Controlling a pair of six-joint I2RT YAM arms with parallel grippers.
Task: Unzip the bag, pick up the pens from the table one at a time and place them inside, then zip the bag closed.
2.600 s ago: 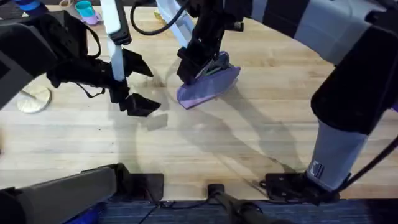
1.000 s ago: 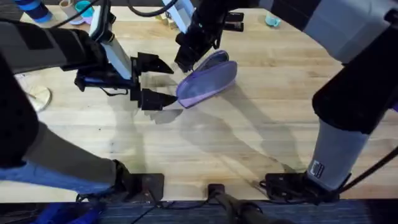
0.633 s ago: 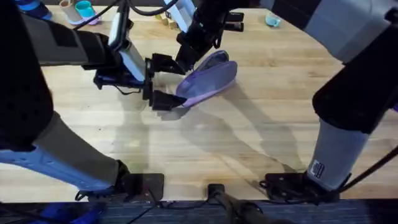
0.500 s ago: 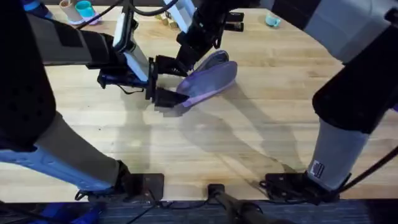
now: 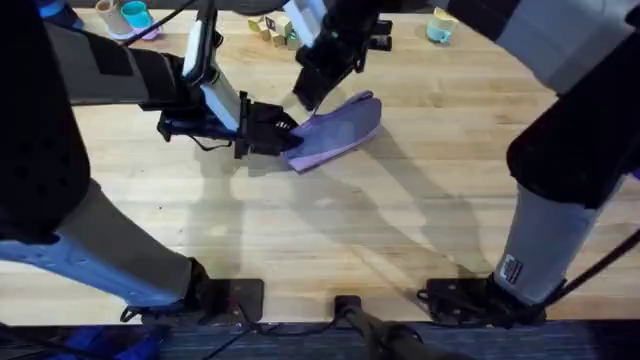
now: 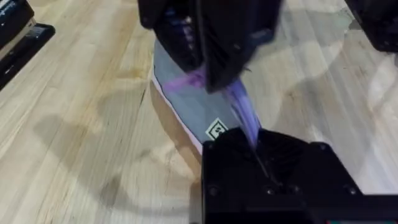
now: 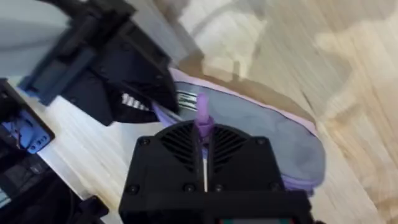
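The lilac bag (image 5: 340, 130) lies slanted on the table (image 5: 400, 230), a little back of the middle. My left gripper (image 5: 283, 133) is shut on the bag's near-left end, with lilac fabric (image 6: 245, 118) running in between its fingers. My right gripper (image 5: 312, 98) hangs over the bag's back edge, shut on the purple zip pull (image 7: 202, 115), which sticks out from its fingers. In the right wrist view the bag (image 7: 273, 134) stretches away beside the left gripper (image 7: 134, 81). The pens are out of view.
A black stapler-like object (image 5: 375, 40) sits behind the bag at the table's back edge. Cups (image 5: 135, 15) (image 5: 440, 25) and small blocks (image 5: 265, 28) also stand along that edge. Bare wood (image 5: 330, 230) spreads in front of the bag.
My left gripper has moved right to the bag's end and shut on it. The right gripper has shifted slightly back and up at the bag's back edge.
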